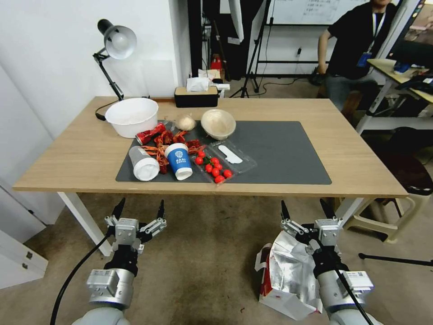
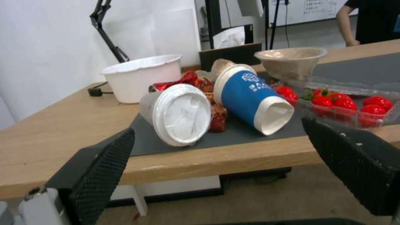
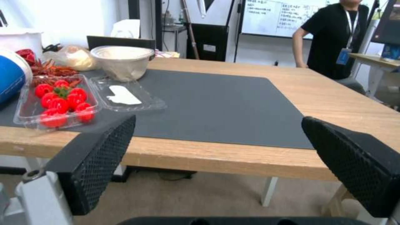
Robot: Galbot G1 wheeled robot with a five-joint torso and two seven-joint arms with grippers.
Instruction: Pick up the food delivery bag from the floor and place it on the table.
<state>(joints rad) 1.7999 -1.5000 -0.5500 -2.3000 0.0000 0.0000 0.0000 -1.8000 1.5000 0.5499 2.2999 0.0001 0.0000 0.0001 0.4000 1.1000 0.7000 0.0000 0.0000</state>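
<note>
Lower right of the head view: right gripper (image 1: 307, 208) spread, empty, above the food delivery bag (image 1: 288, 271) on the floor (image 1: 207, 266) — likely poised to grasp; left gripper (image 1: 139, 209) also spread, idle.

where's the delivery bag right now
In the head view the delivery bag sits on the floor on the robot's right, short of the table, just beside and under the open right claw.
</note>
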